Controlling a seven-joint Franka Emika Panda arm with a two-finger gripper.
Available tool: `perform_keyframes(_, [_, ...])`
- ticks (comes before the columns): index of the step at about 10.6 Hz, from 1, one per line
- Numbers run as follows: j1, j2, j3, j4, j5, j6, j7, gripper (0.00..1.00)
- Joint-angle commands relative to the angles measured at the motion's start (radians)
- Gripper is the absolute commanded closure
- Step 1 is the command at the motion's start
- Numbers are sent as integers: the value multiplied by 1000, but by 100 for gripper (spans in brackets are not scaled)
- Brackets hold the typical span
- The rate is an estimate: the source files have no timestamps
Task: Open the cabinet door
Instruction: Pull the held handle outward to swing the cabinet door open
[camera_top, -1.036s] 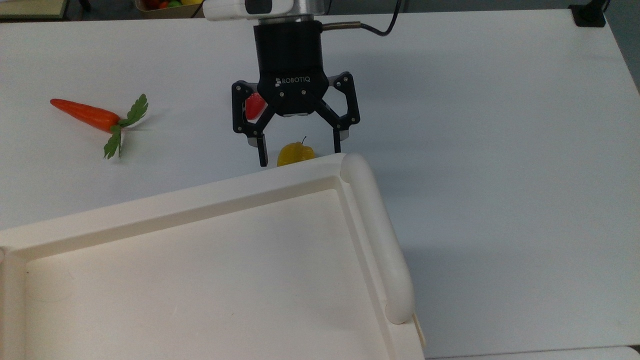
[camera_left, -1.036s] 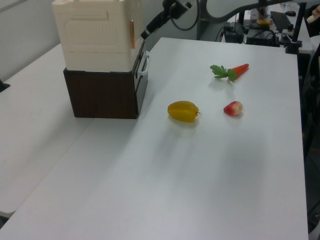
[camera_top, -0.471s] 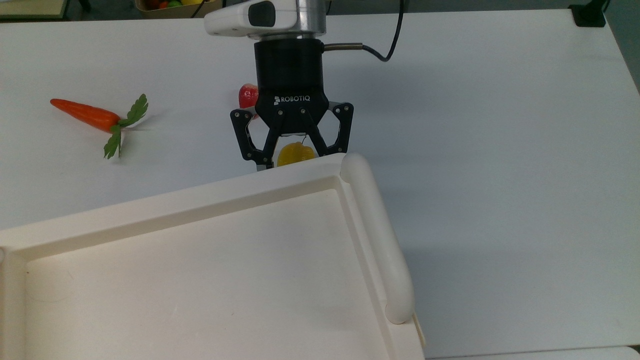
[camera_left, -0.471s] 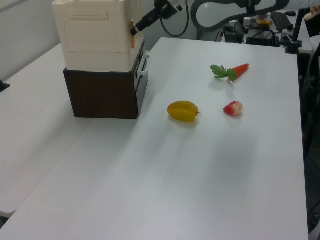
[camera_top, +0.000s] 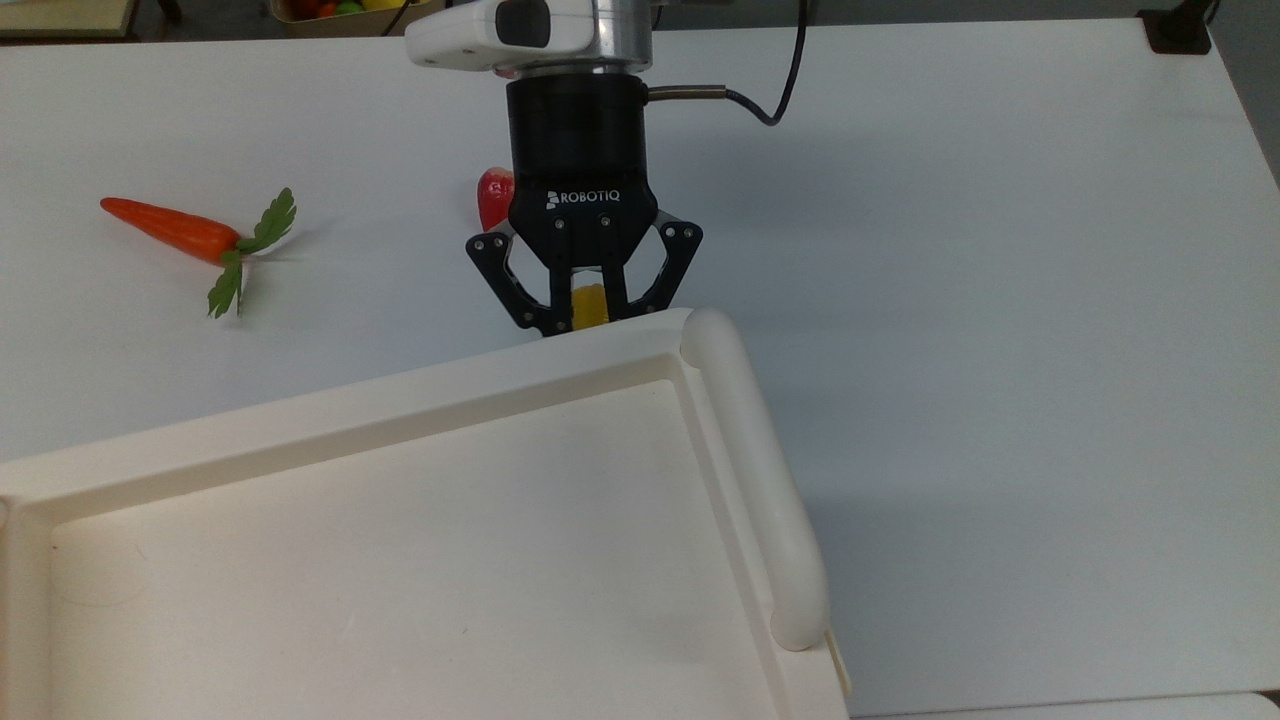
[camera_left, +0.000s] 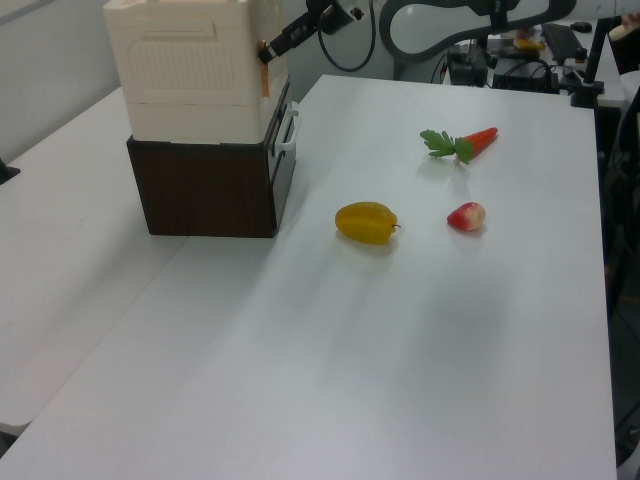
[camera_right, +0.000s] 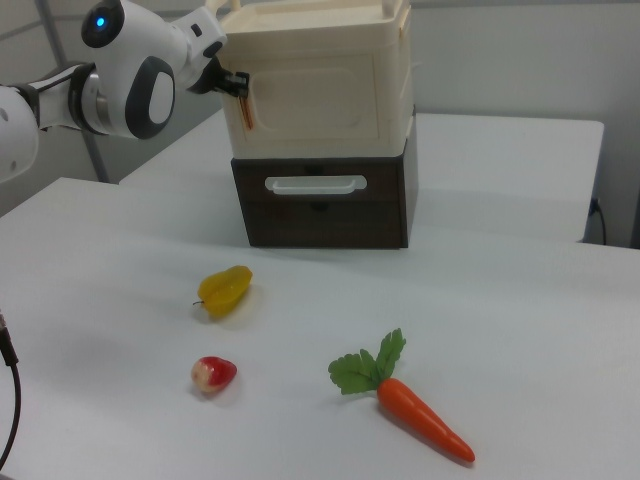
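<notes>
Narrower now, hand (camera_top: 580, 322) apparently clamped on cabinet (camera_top: 400, 520) edge handle, starfruit (camera_top: 590, 303) behind.

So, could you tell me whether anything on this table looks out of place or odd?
Nothing stands out: the cabinet sits squarely on its dark base, and the carrot lies apart from the yellow fruit and red fruit.

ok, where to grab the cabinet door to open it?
The slim orange upright handle near the edge of the cabinet door, the right view's left. Approach the front face horizontally: the handle is a narrow vertical strip, so close across its width. The gripper sits there.
</notes>
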Motion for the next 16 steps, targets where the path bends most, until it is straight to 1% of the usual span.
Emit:
perform_keyframes(1, [13,1,-17,6,-7,8,-15,100])
perform_keyframes(2, [13,-8,-17,-8,-10,0,-16,100])
perform_keyframes(4, [11,-65,-17,-66,-9,-46,-18,100])
perform_keyframes(7, [-1,-143,-17,-97,14,-239,-45,100])
perform_keyframes(9, [-19,-201,-17,-140,52,-313,-52,100])
perform_keyframes(10, [-35,-221,-37,-152,56,-374,-55,98])
perform_keyframes(11, [-41,-237,-70,-152,57,-458,-61,91])
perform_keyframes(12, [-52,-246,-98,-152,59,-530,-78,78])
perform_keyframes(13, [-62,-269,-124,-152,59,-618,-76,72])
perform_keyframes(14, [-73,-286,-147,-151,56,-749,-70,46])
perform_keyframes(15, [-76,-304,-178,-149,43,-869,-72,10])
perform_keyframes(16, [-78,-323,-204,-146,40,-958,-70,0])
